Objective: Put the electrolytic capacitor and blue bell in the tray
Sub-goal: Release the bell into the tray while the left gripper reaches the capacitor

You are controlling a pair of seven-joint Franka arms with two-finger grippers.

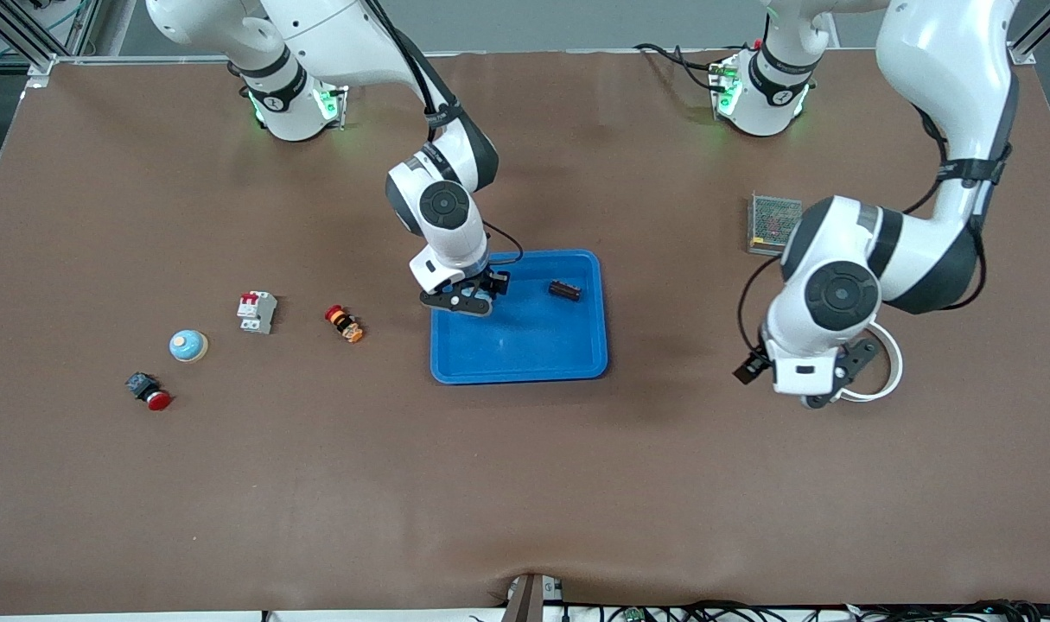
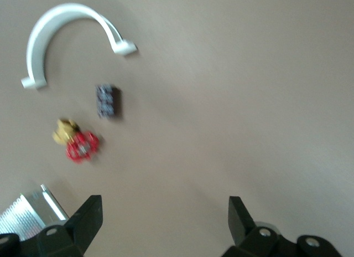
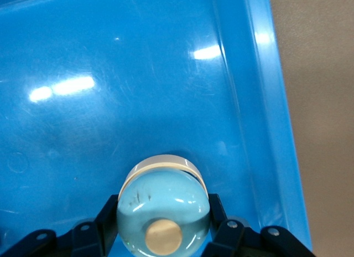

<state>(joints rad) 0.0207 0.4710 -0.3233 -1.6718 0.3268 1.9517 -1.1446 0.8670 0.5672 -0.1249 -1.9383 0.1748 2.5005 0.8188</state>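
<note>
- A blue bell (image 3: 164, 212) is clamped at its base by the right gripper (image 1: 466, 298), over the tray (image 1: 525, 367).
- Smooth and rigid; likely slippery.
- Capacitor (image 1: 564, 291) lies in the tray.
- Left gripper (image 1: 814, 380) is moving, open, well apart from the tray.

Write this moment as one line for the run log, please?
right gripper: shut on blue bell, over tray | capacitor: in tray | left gripper: open, moving over the table
</note>
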